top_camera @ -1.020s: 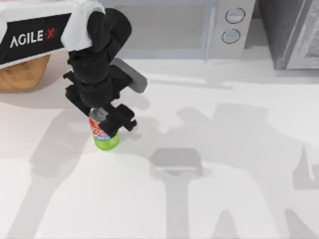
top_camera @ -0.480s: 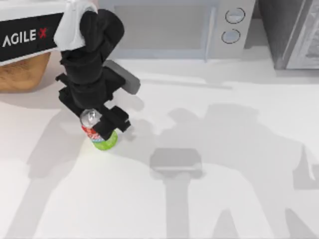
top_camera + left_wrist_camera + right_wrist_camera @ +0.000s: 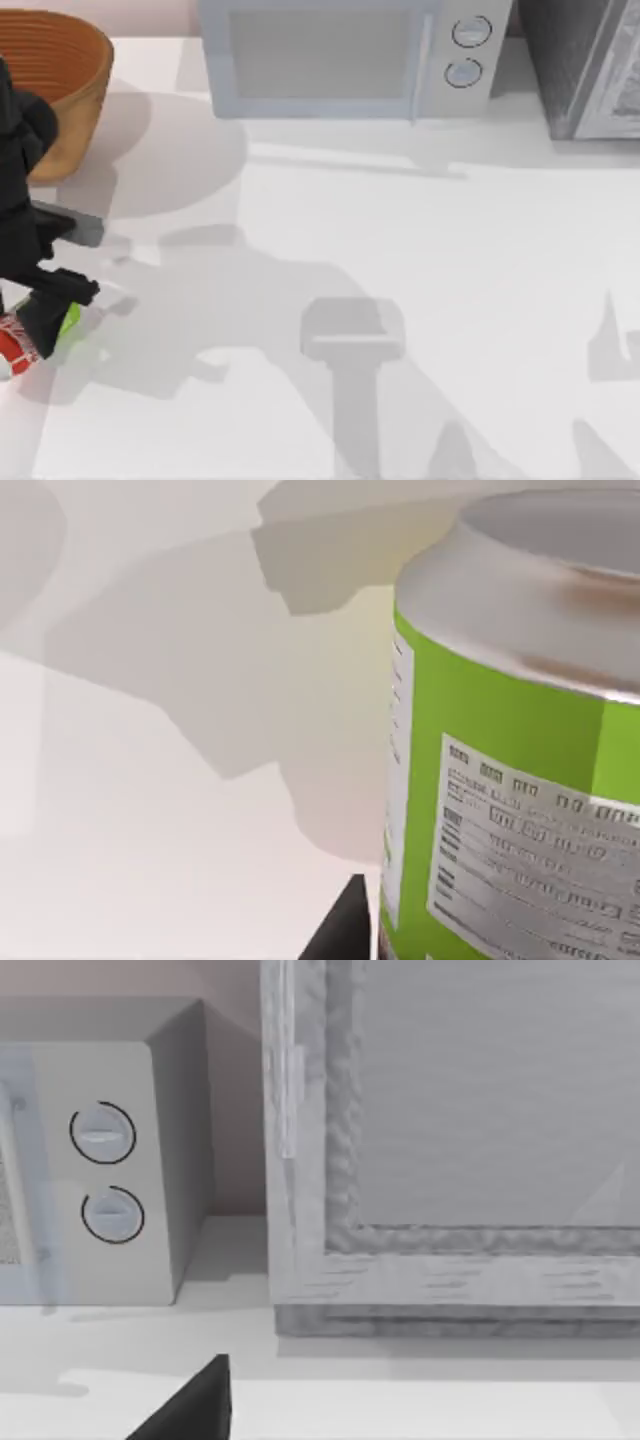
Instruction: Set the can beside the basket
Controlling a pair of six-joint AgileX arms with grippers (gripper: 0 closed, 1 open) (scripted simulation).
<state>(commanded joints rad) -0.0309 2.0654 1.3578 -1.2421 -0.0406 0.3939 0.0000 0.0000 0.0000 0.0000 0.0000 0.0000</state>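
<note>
A white table (image 3: pixel 420 300) lay before a microwave (image 3: pixel 330 60) at the back. The can (image 3: pixel 20 345) was held tilted at the table's left edge, clamped in the left pincer (image 3: pixel 45 320), seemingly for setting down near the basket (image 3: pixel 70 60), well apart. The right pincer (image 3: pixel 190 1405) was parked; whether open cannot be told.

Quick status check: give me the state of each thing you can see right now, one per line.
can: tilted, held in the left gripper at the table's left edge, in front of the basket
basket: upright at the back left, apart from the can
left gripper: shut on the can
microwave: door closed, at the back of the table
</note>
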